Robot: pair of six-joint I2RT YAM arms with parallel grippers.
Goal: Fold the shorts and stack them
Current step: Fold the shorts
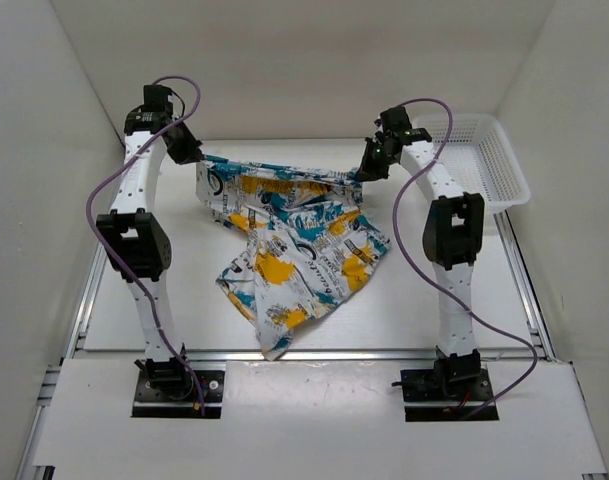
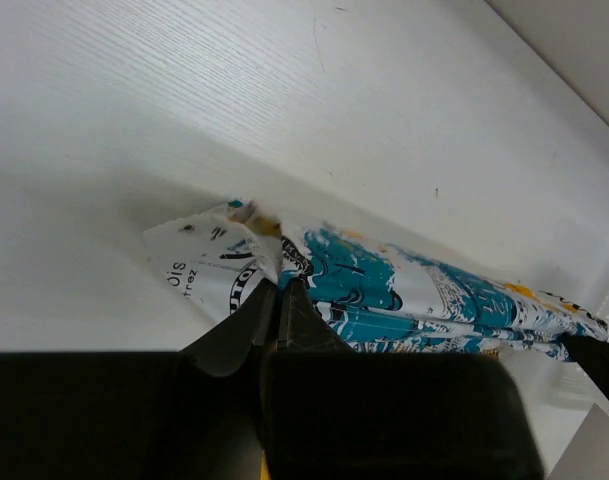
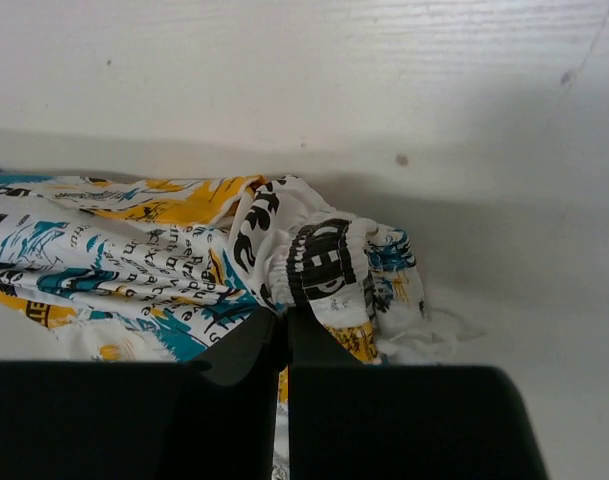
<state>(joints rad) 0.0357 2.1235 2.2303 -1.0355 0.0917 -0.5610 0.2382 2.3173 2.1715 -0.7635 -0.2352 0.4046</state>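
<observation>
Reach up from the near bases and bend forward at the elbows, wrists turned inward, left claw (image 1: 197,156) and right claw (image 1: 363,174) well apart, each pinched tight on the shorts (image 1: 304,250).

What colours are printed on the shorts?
The shorts are white with teal, orange-yellow and black print; top external view shows it best.

White shorts (image 1: 294,250), printed all over in teal, orange-yellow and black lettering, hang unfolded over the far middle of the table (image 1: 164,300). Their top edge is stretched taut from left to right, pinched at both ends and raised off the surface. The crumpled remainder drapes down and spreads toward the near edge.
</observation>
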